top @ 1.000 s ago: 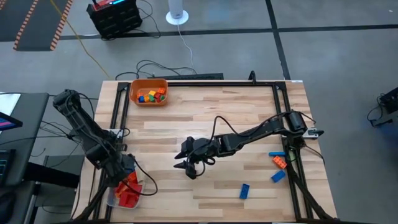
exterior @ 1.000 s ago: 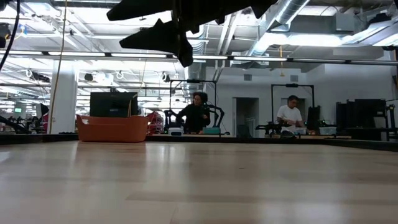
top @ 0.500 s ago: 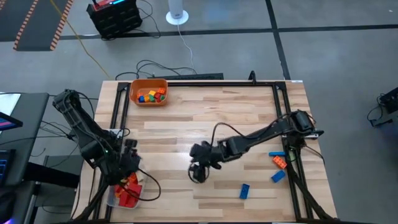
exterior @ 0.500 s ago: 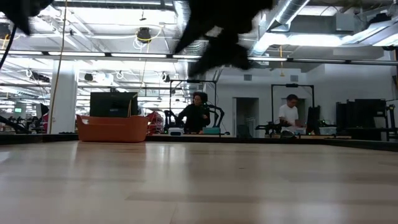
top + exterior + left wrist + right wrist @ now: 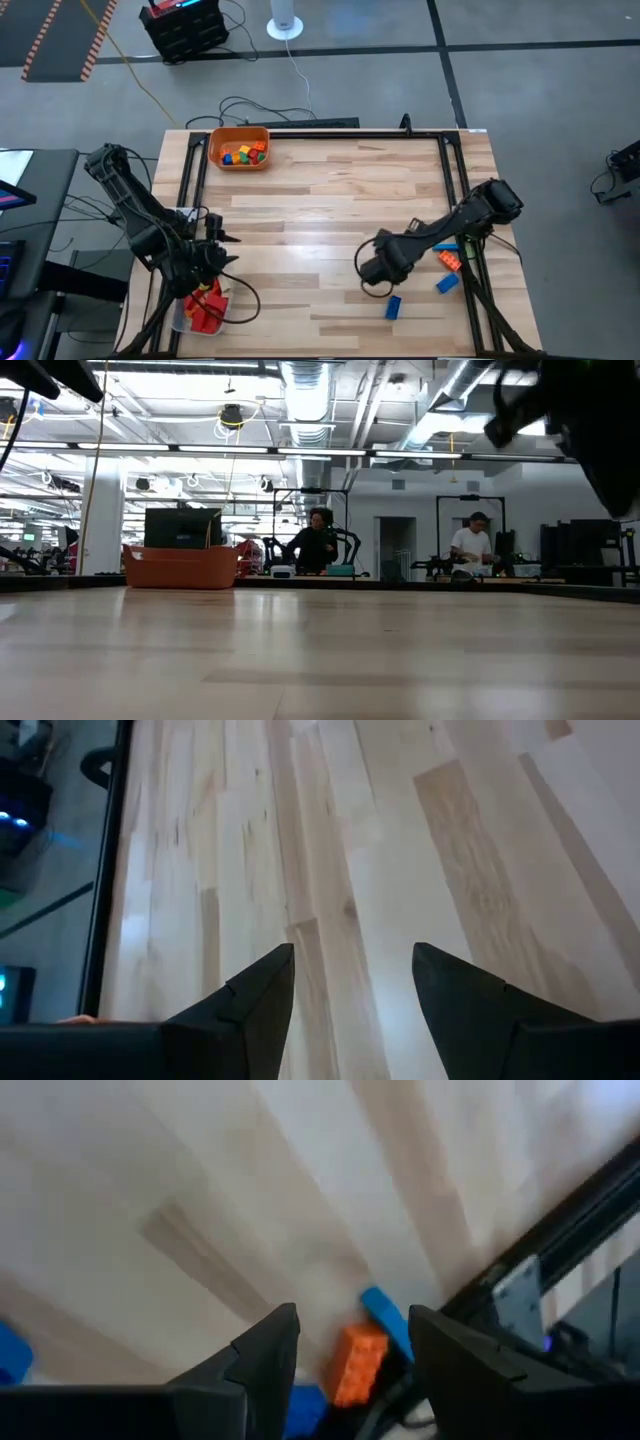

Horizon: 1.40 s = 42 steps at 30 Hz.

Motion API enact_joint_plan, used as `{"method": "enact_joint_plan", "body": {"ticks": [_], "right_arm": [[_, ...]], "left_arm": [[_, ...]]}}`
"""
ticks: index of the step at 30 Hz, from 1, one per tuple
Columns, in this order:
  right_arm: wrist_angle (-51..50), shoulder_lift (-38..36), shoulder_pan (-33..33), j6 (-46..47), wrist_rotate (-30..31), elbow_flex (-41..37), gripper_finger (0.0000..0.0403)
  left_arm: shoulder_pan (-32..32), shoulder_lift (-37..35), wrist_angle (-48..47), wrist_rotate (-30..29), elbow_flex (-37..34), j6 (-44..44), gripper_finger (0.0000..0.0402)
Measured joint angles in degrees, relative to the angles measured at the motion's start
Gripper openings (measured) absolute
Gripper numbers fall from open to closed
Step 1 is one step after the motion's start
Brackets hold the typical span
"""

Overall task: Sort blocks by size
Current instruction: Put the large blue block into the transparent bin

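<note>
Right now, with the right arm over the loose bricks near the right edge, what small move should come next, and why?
Probably lower the right gripper, open and empty, onto the small orange plastic brick framed between its fingers. Blue bricks lie loose around it on the wooden table. The left gripper is open and empty beside the clear plastic tub.

Our two black jointed arms (image 5: 140, 215), looped black cables, dark wedge-shaped fingers (image 5: 250, 1005) on each gripper.
</note>
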Motion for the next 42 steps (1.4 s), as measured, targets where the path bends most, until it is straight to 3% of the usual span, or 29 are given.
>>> {"method": "enact_joint_plan", "body": {"ticks": [6, 16, 29, 42], "right_arm": [[2.9, 0.1, -4.0, -9.1, -9.5, -9.3, 0.0221], [10.2, -4.4, -6.9, -14.3, -17.6, -21.9, 0.0221], [17.4, -7.7, -10.0, -17.7, -19.4, -33.9, 0.0203], [19.1, -7.3, -10.4, -19.5, -17.6, -36.3, 0.0097]], "left_arm": [[0.0, 0.0, 0.0, 0.0, 0.0, -1.5, 0.0197], [0.0, 0.0, -1.0, 0.8, 0.0, -2.2, 0.0197], [0.0, 0.0, -1.1, 0.7, 0.0, -1.8, 0.0197], [0.0, 0.0, -1.3, 0.5, 0.0, -1.9, 0.0197]]}}
